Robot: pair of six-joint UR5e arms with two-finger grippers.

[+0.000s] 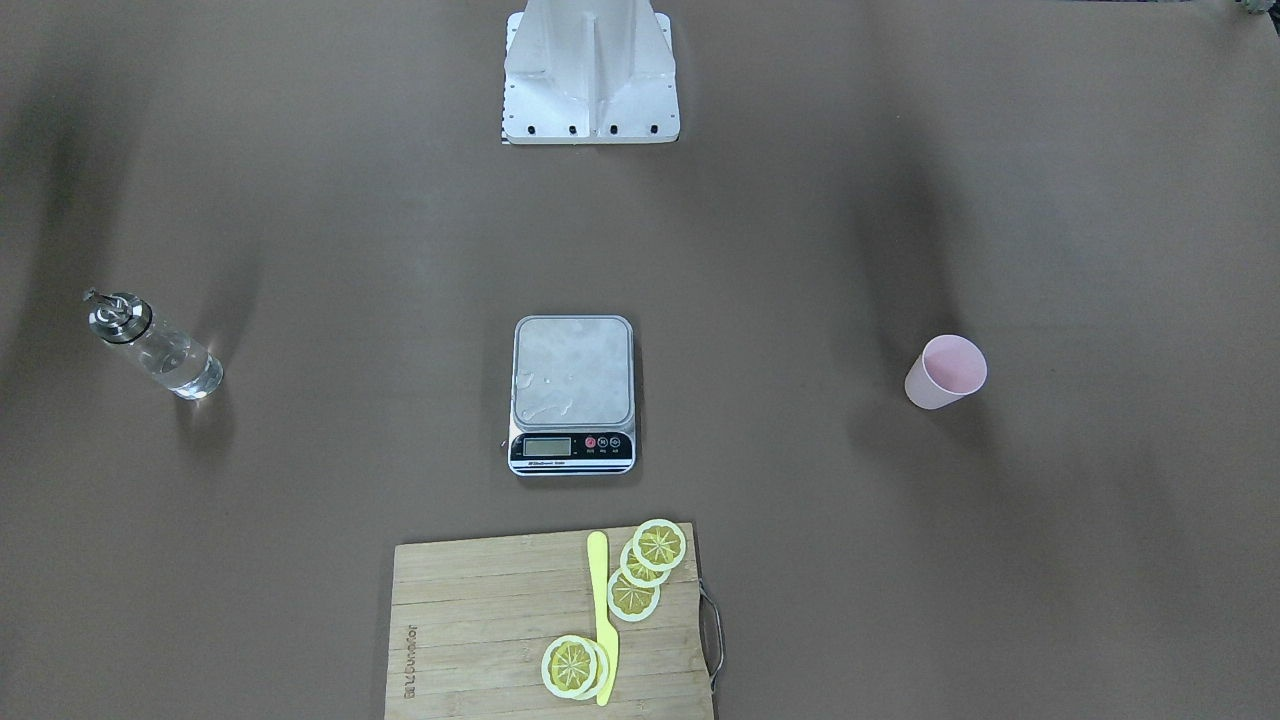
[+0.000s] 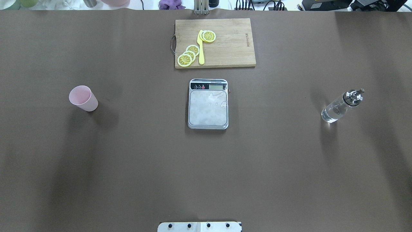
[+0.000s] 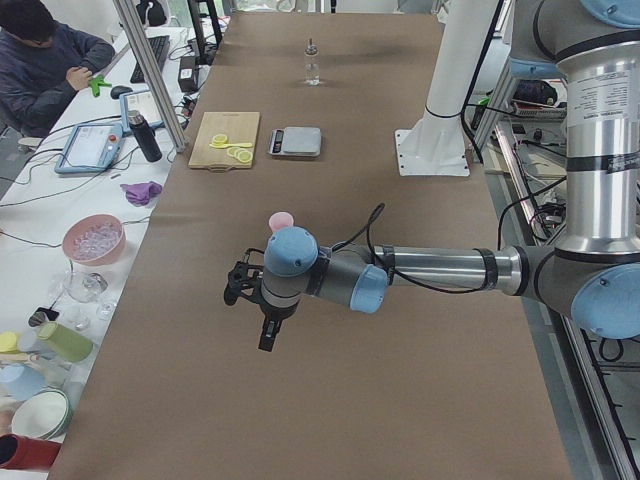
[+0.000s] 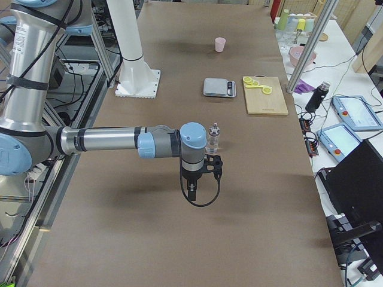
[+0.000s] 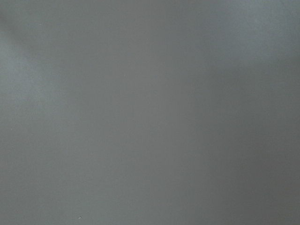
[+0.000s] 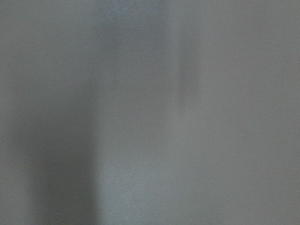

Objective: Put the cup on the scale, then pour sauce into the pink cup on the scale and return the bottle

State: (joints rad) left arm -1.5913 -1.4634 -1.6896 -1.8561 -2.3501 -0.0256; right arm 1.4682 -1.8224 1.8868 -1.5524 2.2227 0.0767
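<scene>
Cup [image 2: 83, 98]: upright, robot's left, well apart from scale [image 2: 208, 108].
Bottle [image 2: 340, 105]: upright, robot's right, sauce [image 2: 332, 113] inside.
Left gripper [image 3: 268, 338], right gripper [image 4: 190, 192]: both holding nothing; we cannot tell opening.

Overhead exterior: mounted high behind the robot, facing forward and down; base plate [image 2: 199, 226] at 6 o'clock, cutting board [image 2: 225, 42] at 12 o'clock.
Exterior front-facing: across the tabletop [image 1: 900, 550], facing the robot, steeply down; base plate at 12 o'clock, cutting board at 6 o'clock.
Exterior left: raised at one tabletop end, looking lengthwise; left arm [image 3: 430, 268] near, scale [image 3: 297, 141] far at 12 o'clock.
Exterior right: raised at the opposite end; right arm [image 4: 108, 142] near, scale far at 12 o'clock.
Wrist-mounted views: uniform grey blur; facing cannot be told.
Shared coverage: all four exterior views contain scale and cutting board; the first two are mutually rotated half a turn.
</scene>
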